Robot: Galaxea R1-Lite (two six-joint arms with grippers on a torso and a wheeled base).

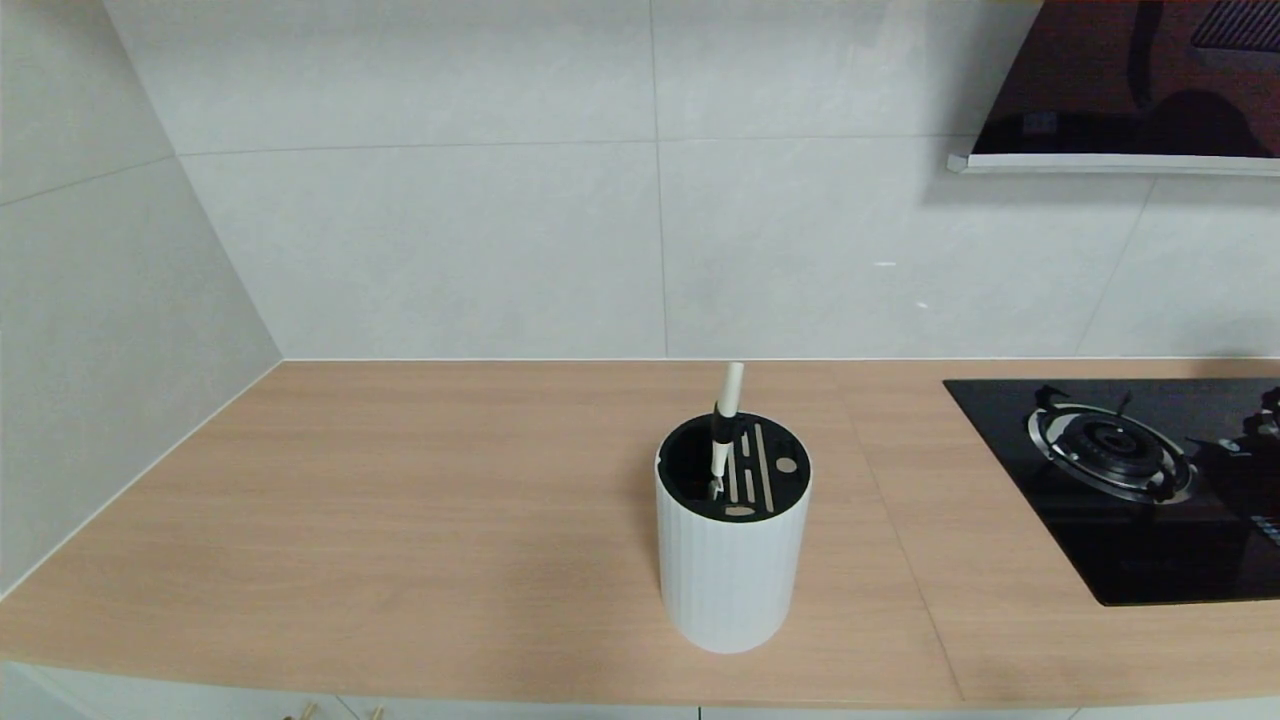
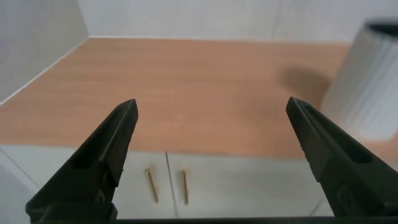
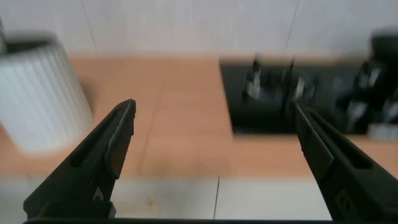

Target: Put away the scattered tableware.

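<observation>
Left gripper [image 2: 211, 103] wide open, empty; right gripper [image 3: 213, 104] likewise.

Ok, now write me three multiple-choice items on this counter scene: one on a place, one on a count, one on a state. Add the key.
1. Where does the white holder stand?
A. On the wooden counter, to the robot's left of the stove
B. On a burner
C. Against the back wall

2. How many utensils stand in the holder?
A. None
B. One
C. Three

3. How do the jaws of the left gripper and right gripper stand?
A. Both shut
B. Both open and empty
C. One shut on a spoon

Key: 1 A, the holder sits on bare wood clear of the stove; 2 B, a single cream-handled utensil sticks out of it; 3 B, each wrist view shows a wide gap between the jaws with nothing in it.
</observation>
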